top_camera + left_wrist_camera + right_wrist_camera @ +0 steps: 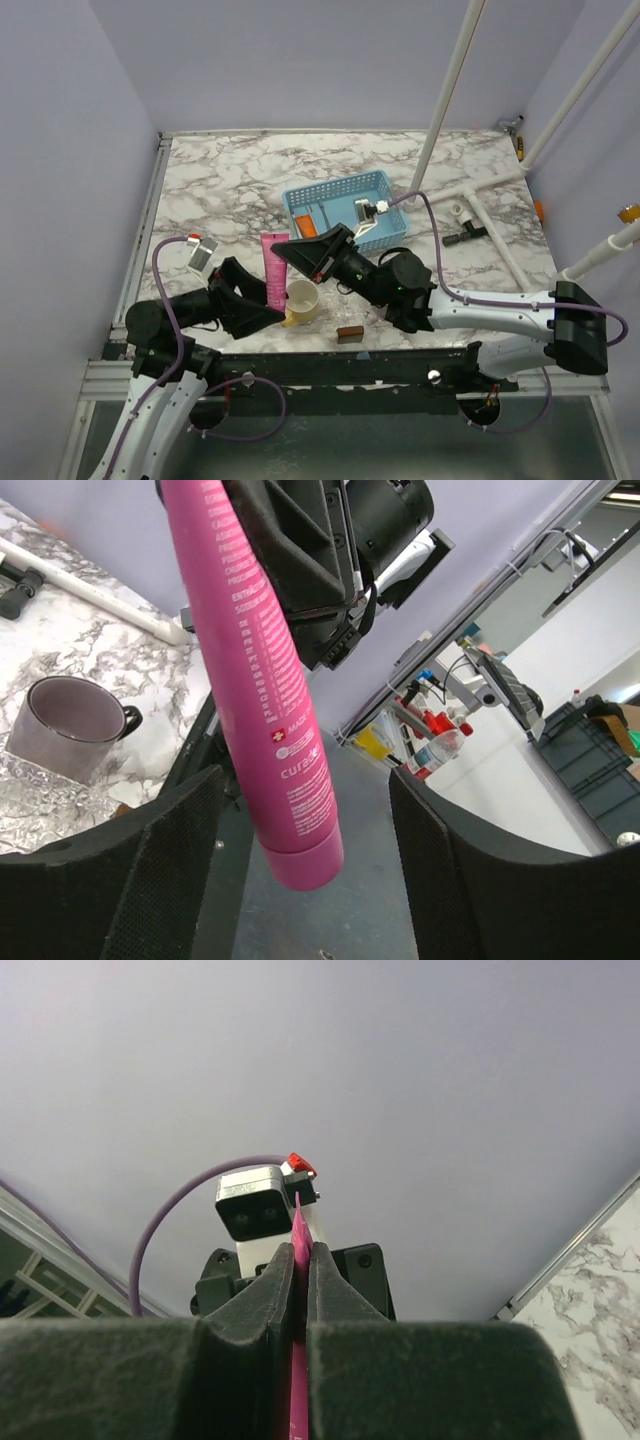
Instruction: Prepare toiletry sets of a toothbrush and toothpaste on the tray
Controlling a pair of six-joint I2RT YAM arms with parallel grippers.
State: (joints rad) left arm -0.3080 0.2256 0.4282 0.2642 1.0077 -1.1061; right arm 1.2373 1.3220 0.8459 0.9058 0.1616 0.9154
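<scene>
Right pincer (302, 1265): you have it clamped on the pink toothpaste (260, 680) by its flat end | left pincer (307, 810): jaws apart, flanking the cap end, no contact | toothpaste held in the air above the worktop (230, 190), left of the tray (338, 183)

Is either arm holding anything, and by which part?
The right gripper pinches the pink toothpaste tube by its flat crimped end. The left gripper stands open around the cap end.

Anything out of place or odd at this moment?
The pink toothpaste tube is in mid-air, not in the tray: the right gripper pinches its flat end and its cap hangs between the left gripper's open fingers. It reads as a handover, not a mishap; nothing looks spilled or damaged.
</scene>
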